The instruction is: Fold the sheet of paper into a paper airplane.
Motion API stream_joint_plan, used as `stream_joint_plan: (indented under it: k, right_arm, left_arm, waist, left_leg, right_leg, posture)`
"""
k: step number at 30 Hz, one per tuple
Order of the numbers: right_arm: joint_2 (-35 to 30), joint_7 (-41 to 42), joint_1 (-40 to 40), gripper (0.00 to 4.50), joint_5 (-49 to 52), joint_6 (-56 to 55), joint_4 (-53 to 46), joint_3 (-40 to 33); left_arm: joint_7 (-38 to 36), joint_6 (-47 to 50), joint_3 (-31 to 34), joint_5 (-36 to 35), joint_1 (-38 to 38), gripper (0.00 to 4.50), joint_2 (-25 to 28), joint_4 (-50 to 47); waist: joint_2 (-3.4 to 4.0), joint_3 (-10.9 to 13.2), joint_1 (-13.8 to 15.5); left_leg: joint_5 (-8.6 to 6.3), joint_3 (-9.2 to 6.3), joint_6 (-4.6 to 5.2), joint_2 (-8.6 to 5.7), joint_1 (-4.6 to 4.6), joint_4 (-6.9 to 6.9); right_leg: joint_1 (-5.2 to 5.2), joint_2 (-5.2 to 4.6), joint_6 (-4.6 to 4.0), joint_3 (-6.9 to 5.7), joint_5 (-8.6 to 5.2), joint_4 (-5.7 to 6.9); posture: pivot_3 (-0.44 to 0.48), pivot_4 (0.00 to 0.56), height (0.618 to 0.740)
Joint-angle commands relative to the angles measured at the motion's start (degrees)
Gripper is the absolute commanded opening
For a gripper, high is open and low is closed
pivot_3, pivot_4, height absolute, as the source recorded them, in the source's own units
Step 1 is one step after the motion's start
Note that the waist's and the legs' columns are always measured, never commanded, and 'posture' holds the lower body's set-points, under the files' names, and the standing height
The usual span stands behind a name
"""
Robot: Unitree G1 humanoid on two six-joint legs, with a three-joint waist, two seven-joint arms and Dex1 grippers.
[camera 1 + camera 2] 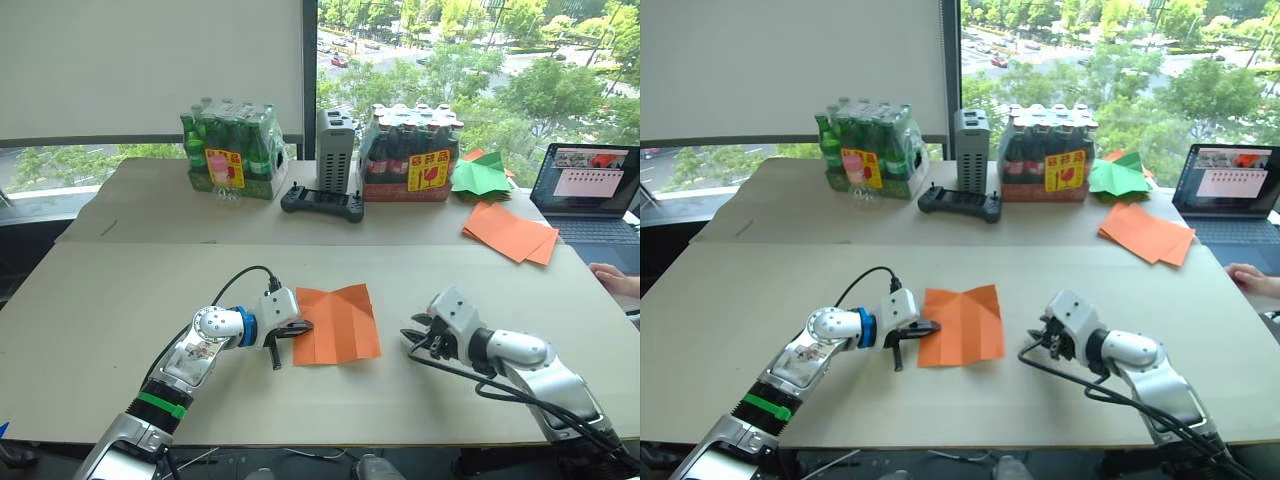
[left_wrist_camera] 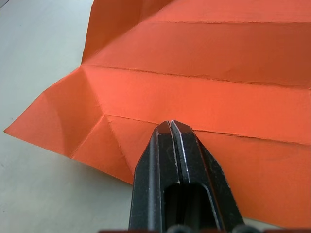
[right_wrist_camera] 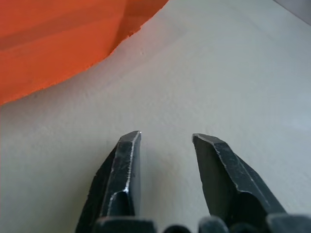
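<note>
Left gripper [image 1: 292,328] sits at the left edge of the sheet of paper [image 1: 338,324], fingers [image 2: 171,145] pressed tight together w/ their tips over the sheet's left edge; can't tell if any paper is pinched between them. Right gripper [image 1: 417,335] hovers a little above the table [image 1: 120,300] just right of the sheet, not touching it, fingers [image 3: 127,160] spread apart w/ nothing between.

Sheet lies flat near the middle of the near table, orange, roughly rectangular, w/ several crease lines incl. diagonal folds at the far corners. Bare tabletop all round it; nothing between either gripper and the paper.

Far side, well apart from the sheet: shrink-wrapped pack of green bottles [image 1: 232,150] at far left, grey box [image 1: 335,150] upright beside it, black controller [image 1: 322,203] lying in front of the box, pack of dark bottles [image 1: 412,155] to the right. Right of that, green paper shape [image 1: 480,176], and nearer, a stack of orange sheets [image 1: 510,232]. Laptop [image 1: 590,190] open at far right edge; a person's hand [image 1: 615,280] rests on the table's right edge, near the laptop. Black cable [image 1: 235,280] loops over the left arm; more cable trails from the right arm.
</note>
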Motion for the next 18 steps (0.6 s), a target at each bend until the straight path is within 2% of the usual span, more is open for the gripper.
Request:
stream_joint_plan:
  k: [1,2,3,12,18]
  right_arm:
    - [0.2,1.1,-1.0,0.51,-0.6,-2.2,-1.0,0.8]
    - [0.5,1.5,-1.2,0.16,-0.4,-2.1,-1.3,1.4]
    - [0.8,1.7,-1.2,0.05,-0.2,-2.1,-1.5,1.8]
    - [6.4,1.1,-4.4,0.05,-1.2,-2.3,0.4,5.7]
    - [10.9,0.5,-7.1,0.05,2.8,-0.3,-0.5,2.9]
  left_arm:
    - [-0.3,0.9,-1.9,2.4,1.6,0.0,-0.1,1.8]
    - [-0.3,0.9,-1.9,2.5,1.6,0.0,-0.2,1.8]
    - [-0.3,1.0,-1.9,2.5,1.7,0.0,-0.2,1.7]
    - [-0.2,1.3,-1.7,2.8,1.9,0.0,-0.5,1.3]
    - [-0.3,1.4,-1.6,3.0,2.0,0.0,-0.4,1.2]
  waist:
    - [0.0,0.0,0.0]
    - [0.0,0.0,0.0]
    - [0.0,0.0,0.0]
    - [0.01,0.0,0.0]
    - [0.02,0.0,0.0]
  left_leg:
    - [0.0,0.0,0.0,0.0,0.01,0.0]
    - [0.0,0.0,0.0,0.0,0.01,0.0]
    - [0.0,0.0,0.0,0.0,0.01,0.0]
    - [0.0,-0.01,0.0,0.0,0.02,0.0]
    - [0.0,-0.02,0.0,0.0,0.01,-0.01]
  right_leg:
    - [0.0,0.0,0.0,0.0,0.0,0.0]
    - [0.01,0.0,0.01,0.0,0.0,0.0]
    - [0.01,0.0,0.06,0.0,-0.04,0.0]
    - [0.0,0.0,0.09,0.0,-0.05,0.01]
    - [-0.01,0.0,0.02,-0.01,-0.01,0.0]
  posture:
    - [0.0,0.15,0.733]
    - [0.0,0.15,0.733]
    - [0.0,0.15,0.733]
    - [0.0,0.15,0.733]
    - [0.0,0.15,0.733]
